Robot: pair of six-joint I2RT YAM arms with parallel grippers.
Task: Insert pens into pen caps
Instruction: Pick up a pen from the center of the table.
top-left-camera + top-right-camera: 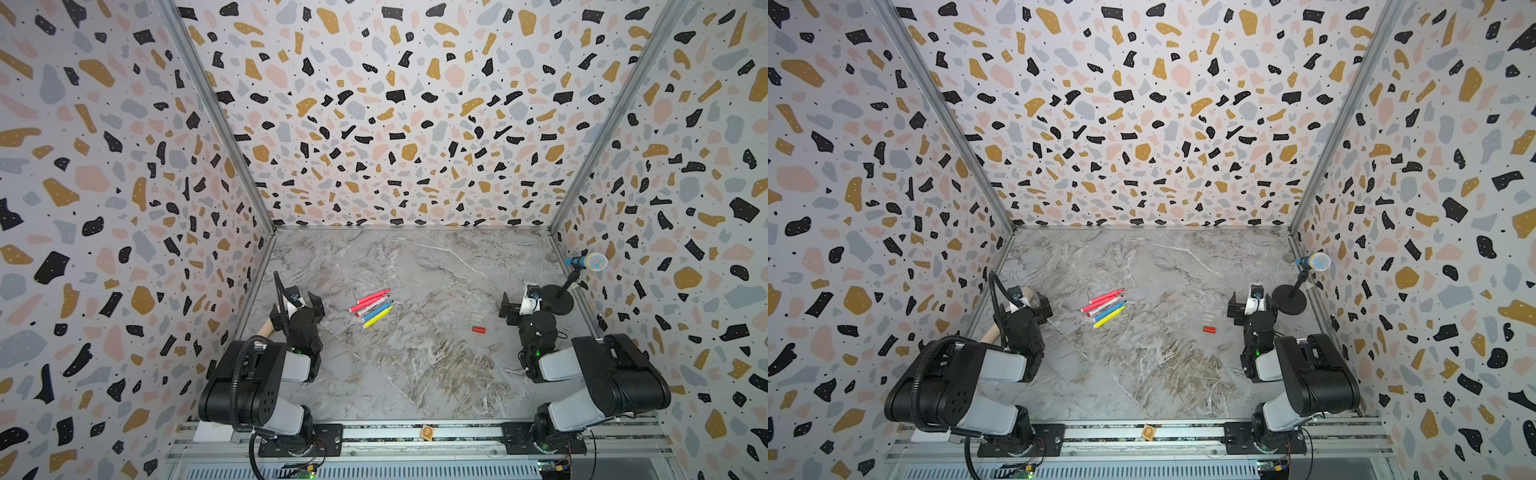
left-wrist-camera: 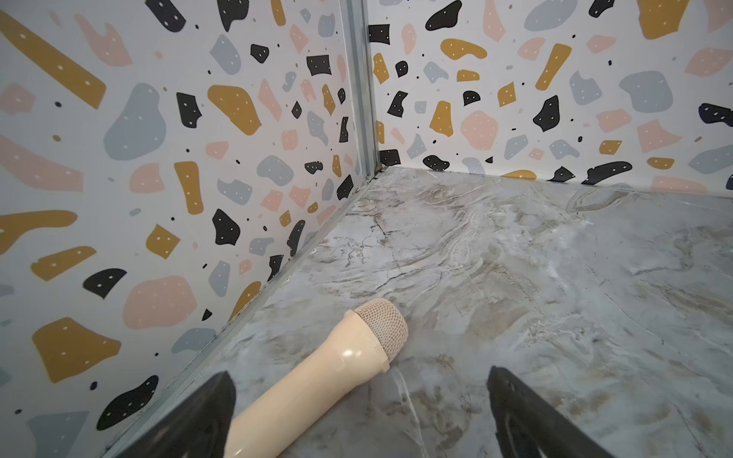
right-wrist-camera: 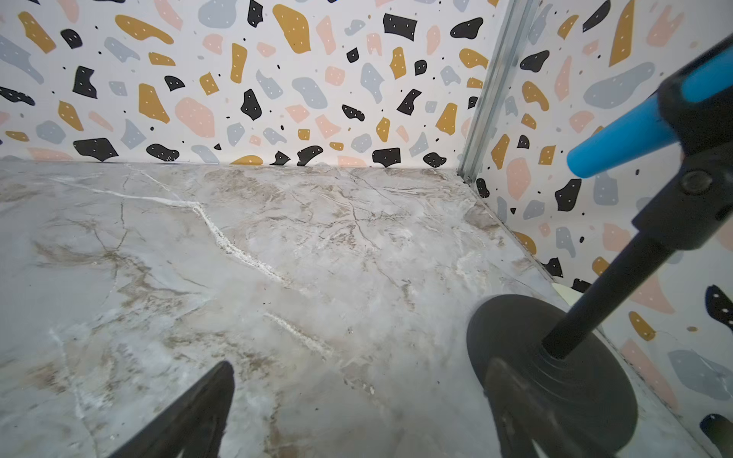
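A: hands?

B: left hand (image 1: 305, 300) and right hand (image 1: 519, 301) both released, jaws spread wide, nothing in them. Both parked at the table (image 1: 415, 374) edges, well apart from the work

A: the beige thing under the left one?

B: toy microphone (image 2: 345, 357), lying flat by the wall below that hand. Looks ungripped. Blue microphone on a stand (image 1: 590, 262) sits just beside the right hand. Neither belongs to the job

A: pens?

B: five pens (image 1: 371, 307) bunched mid-table, nearer the left arm, side by side and touching. Long axes parallel, running diagonal from near-left to far-right. Dark tips seem to point far-right, too small to be sure

A: caps?

B: red pen cap (image 1: 478, 330) on its side nearer the right arm, well apart from the pens, long axis roughly across the table. Open end: can't tell. Faint clear caps (image 1: 1207, 318) just behind it

A: so the layout splits the work

B: my read: left takes a pen, right takes a cap, nothing started yet
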